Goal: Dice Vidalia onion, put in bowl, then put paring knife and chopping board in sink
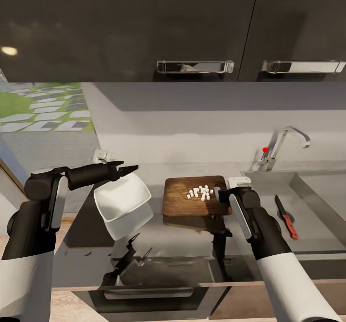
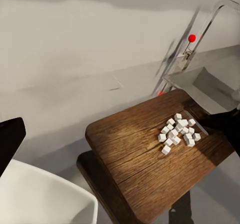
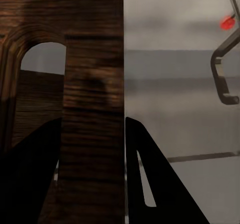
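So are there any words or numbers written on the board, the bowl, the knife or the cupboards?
None: there is no writing to read anywhere.
The chopping board shows only wood grain and white onion dice.
The bowl is plain white.
The paring knife has a plain red handle.
The cabinet doors are plain and dark, with metal handles.
The faucet bears only a red knob, no label.

Your arms: white upper shells, black glossy forearms w/ white side panels. Left gripper (image 1: 126,169) black, slim pointed fingers. Right gripper (image 1: 226,193) black; fingers (image 3: 155,184) broad dark wedges.
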Robot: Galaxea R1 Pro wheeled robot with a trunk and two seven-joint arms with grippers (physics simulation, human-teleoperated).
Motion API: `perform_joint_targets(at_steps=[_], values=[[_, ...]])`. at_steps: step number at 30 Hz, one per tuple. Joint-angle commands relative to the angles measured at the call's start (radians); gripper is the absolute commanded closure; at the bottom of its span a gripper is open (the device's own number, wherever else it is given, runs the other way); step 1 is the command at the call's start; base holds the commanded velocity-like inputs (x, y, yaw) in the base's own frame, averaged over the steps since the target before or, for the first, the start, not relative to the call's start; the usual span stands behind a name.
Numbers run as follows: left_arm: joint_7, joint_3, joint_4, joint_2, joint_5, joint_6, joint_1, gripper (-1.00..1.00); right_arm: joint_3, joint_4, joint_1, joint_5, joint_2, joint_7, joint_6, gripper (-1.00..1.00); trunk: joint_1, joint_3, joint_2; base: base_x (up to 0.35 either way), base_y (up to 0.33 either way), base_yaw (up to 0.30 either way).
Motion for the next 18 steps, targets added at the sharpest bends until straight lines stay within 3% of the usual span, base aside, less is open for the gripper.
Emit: perform_joint_targets(at_steps=[1, 18], values=[[-0.002, 0.001, 0.000, 0.000, 0.002, 0.008, -0.001, -1.00, 0.001, -0.001, -0.001, -0.011, 0.000, -0.010, 0.003, 1.00, 0.000, -0.001, -0.001, 0.000, 0.000, 0.000], [-0.002, 0.001, 0.000, -0.001, 0.002, 0.008, -0.001, -1.00, 0.003, -0.031, -0.001, -0.011, 0.000, -0.013, 0.003, 1.00, 0.000, 0.014, -0.001, 0.000, 0.000, 0.070]])
